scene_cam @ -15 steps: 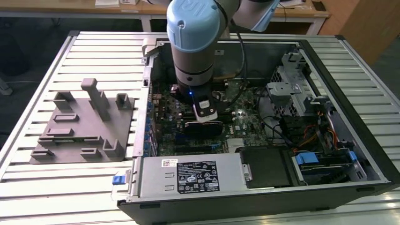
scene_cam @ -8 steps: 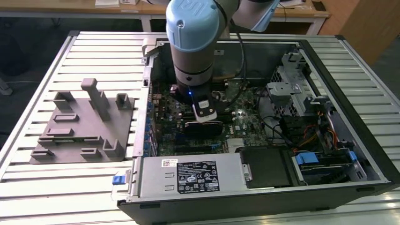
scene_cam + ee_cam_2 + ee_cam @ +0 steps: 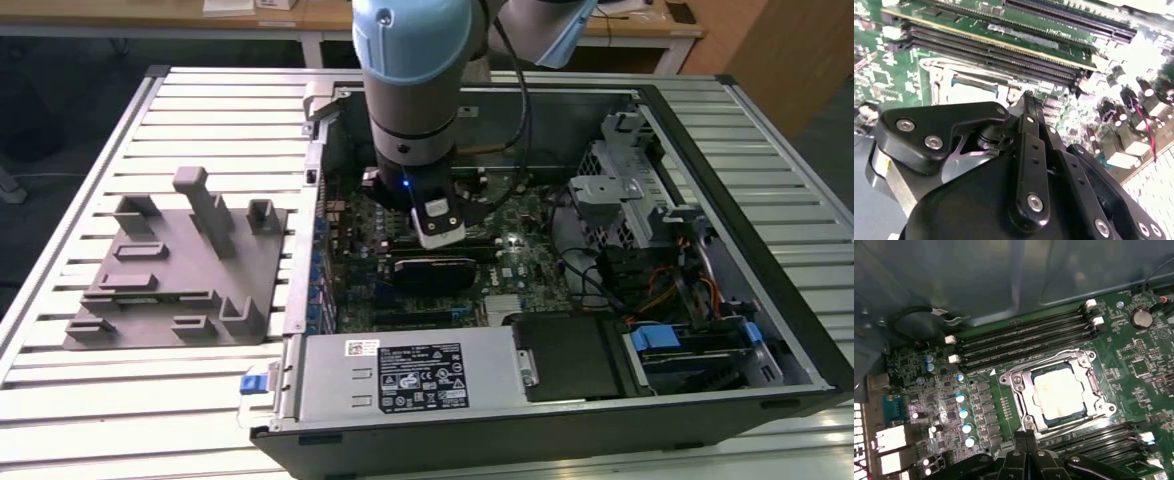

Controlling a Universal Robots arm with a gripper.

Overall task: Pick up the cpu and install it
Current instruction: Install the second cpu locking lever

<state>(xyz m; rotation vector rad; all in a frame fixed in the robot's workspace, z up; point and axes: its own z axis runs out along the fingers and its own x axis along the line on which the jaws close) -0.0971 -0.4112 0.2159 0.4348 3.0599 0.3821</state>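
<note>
In the first wrist view the tool (image 3: 1026,436) had its two black fingers (image 3: 1021,440) pressed together, holding nothing, tips just beside the socket (image 3: 1060,390). The cpu (image 3: 1059,390) lay flat inside that socket, silver top up, framed by the metal bracket. Memory slots (image 3: 1024,337) ran just beyond the socket. In the exterior view the arm (image 3: 414,90) stood nearly upright, reaching down into the open computer case (image 3: 694,250) above the motherboard (image 3: 534,260). Beside the case, a grey fixture block (image 3: 174,265) sat on the slatted counter (image 3: 80,400).

Shiny metal-topped cpu (image 3: 1061,392), glossy green motherboard (image 3: 1134,365), matt black end effector (image 3: 1026,437).
</note>
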